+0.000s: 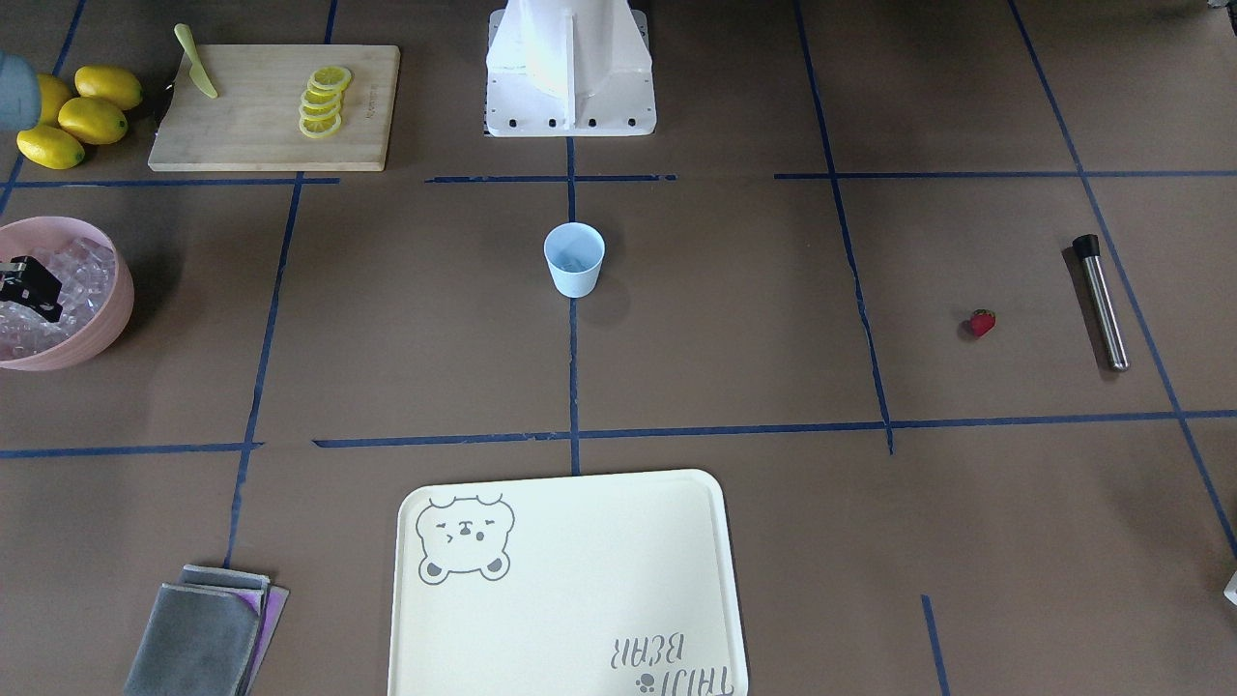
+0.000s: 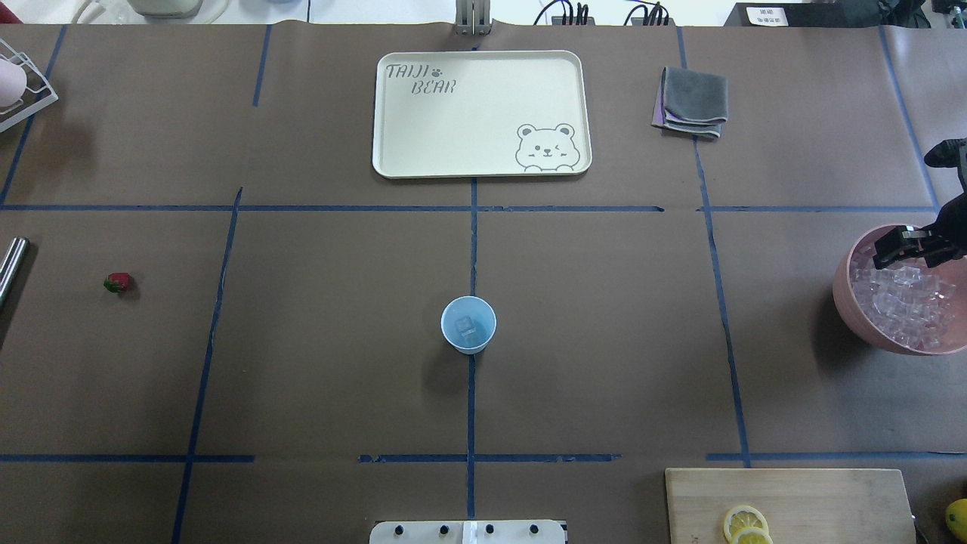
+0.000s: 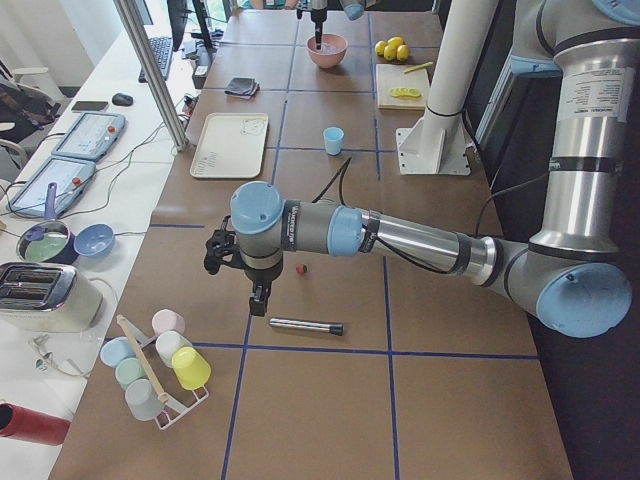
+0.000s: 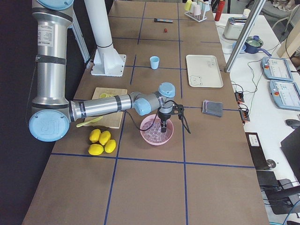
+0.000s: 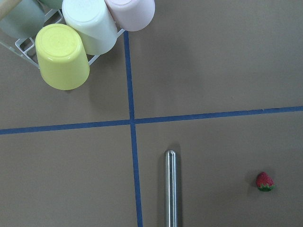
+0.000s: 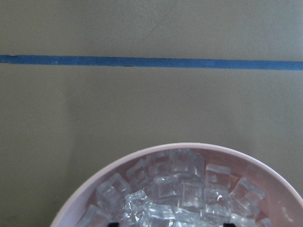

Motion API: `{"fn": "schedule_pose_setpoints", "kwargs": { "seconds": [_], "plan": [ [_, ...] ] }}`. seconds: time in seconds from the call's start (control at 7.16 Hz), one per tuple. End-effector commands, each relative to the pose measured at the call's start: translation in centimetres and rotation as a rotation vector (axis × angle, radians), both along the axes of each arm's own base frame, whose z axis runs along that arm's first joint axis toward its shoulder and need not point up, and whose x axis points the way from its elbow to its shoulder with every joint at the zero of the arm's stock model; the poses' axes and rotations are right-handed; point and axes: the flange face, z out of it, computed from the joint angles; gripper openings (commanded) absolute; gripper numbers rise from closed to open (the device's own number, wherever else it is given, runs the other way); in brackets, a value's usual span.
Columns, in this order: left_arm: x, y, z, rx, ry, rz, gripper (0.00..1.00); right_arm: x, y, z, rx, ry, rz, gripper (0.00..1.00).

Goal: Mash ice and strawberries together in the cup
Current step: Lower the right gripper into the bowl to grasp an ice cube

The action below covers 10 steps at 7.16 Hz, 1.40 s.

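Observation:
The pale blue cup (image 2: pixel 468 325) stands upright at the table's centre (image 1: pixel 574 259) with an ice cube (image 2: pixel 468 328) inside. More ice (image 6: pixel 180 184) fills the pink bowl (image 2: pixel 844 291). My right gripper (image 2: pixel 910 249) is open over the bowl's ice, its tips wide apart at the bottom edge of the right wrist view. The strawberry (image 2: pixel 118 282) lies on the table, also in the left wrist view (image 5: pixel 265 181). My left gripper (image 3: pixel 258 298) hangs above a metal muddler (image 5: pixel 170 187); I cannot tell if it is open.
A cream bear tray (image 2: pixel 423 113) and a folded grey cloth (image 2: pixel 691 102) lie on the far side. A cutting board (image 1: pixel 251 126) holds lemon slices (image 1: pixel 322 101) and a knife (image 1: pixel 196 63); whole lemons (image 1: pixel 82 116) lie beside it. A rack of cups (image 5: pixel 75 42) stands near the muddler.

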Motion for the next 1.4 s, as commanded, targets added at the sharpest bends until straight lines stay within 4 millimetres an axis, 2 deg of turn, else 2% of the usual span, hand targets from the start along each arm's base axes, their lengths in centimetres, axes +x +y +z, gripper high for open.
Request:
{"fn": "schedule_pose_setpoints", "kwargs": {
  "seconds": [0.0, 0.56, 1.26],
  "plan": [
    [0.0, -0.1, -0.1, 0.002, 0.001, 0.000, 1.00, 0.0, 0.4, 0.5, -0.012, 0.002, -0.003, 0.78],
    [0.0, 0.0, -0.7, 0.014, 0.001, 0.000, 1.00, 0.0, 0.4, 2.1, -0.037, 0.018, -0.004, 0.77],
    [0.0, 0.0, -0.8, 0.014, 0.001, 0.000, 1.00, 0.0, 0.4, 1.5, -0.032, 0.011, -0.001, 0.74]
  ]
}}
